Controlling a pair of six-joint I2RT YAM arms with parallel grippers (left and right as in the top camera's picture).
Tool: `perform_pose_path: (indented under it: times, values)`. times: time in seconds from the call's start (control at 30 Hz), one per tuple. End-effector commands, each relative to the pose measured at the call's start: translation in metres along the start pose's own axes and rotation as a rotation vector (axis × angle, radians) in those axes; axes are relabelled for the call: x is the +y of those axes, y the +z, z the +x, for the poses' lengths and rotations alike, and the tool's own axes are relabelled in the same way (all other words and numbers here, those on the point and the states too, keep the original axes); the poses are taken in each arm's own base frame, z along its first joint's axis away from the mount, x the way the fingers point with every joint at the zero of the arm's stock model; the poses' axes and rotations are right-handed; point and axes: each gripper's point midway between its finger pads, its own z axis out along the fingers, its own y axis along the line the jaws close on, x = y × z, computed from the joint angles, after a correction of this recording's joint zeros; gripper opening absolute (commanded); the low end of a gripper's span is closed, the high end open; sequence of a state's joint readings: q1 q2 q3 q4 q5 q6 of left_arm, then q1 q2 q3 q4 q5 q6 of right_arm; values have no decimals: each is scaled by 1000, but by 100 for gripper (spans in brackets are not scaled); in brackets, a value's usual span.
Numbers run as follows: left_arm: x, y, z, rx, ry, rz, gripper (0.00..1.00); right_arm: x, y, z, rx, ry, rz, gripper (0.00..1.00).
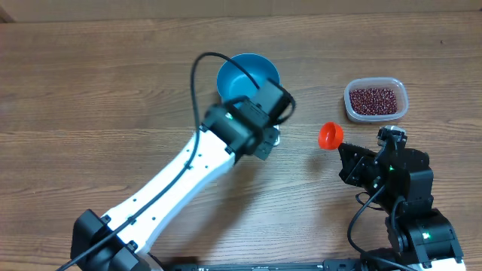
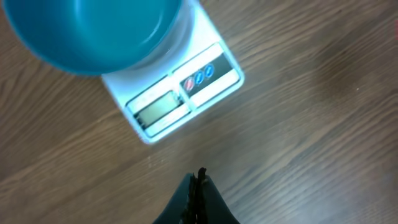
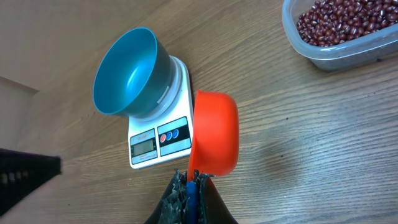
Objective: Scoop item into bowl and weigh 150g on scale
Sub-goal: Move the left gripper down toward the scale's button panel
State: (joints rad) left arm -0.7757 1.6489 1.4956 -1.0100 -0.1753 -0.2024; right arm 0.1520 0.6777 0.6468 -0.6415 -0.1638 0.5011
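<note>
Closest to the right wrist lens: right gripper (image 3: 191,186), fingers pressed together on the blue handle of the orange-red scoop (image 3: 214,134) — a firm pinch, with a sliver of blue between the pads. Just beyond, the scoop's cup, outer wall turned toward the lens, overlapping the right edge of the scale (image 3: 158,142) in this view; touching it or not, cannot tell. On the scale's platform, the blue bowl (image 3: 127,74), plain blue inside, with the display window and coloured buttons clear of it along the near edge. Farther back and to the right, well apart from the scale, the clear tub (image 3: 329,56) filled with the beans (image 3: 339,22). At the lower left edge, a dark piece of the left arm (image 3: 25,177).

Closest to the left wrist lens: left gripper (image 2: 198,186), jaws flat against each other, pinching nothing, over bare wooden table (image 2: 311,124). Just past it, the scale's display edge; behind that, the bowl, cut off by the top of the frame.

From overhead, left wrist across the bowl's near rim and over most of the scale — only a corner visible. Scoop between bowl and tub, nearer the tub.
</note>
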Motion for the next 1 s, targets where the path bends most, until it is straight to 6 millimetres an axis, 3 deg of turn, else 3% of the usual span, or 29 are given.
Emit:
perform_pose_path:
  times: [0.0, 0.2, 0.33, 0.5, 0.97]
  values:
    - [-6, -8, 7, -58, 3, -26, 4, 8, -8, -13, -45, -15, -15, 4]
    - [5, -5, 22, -101, -27, -26, 4, 8, -8, -13, -45, -15, -15, 4]
    - [15, -2, 20, -159, -110, -10, 5, 8, -8, -13, -44, -15, -15, 4]
    - [7, 15, 5, -246, -127, 62, 4, 8, -8, -13, -44, -15, -15, 4]
    - [-4, 63, 3, -238, -128, 76, 4, 8, -8, -13, -44, -15, -15, 4]
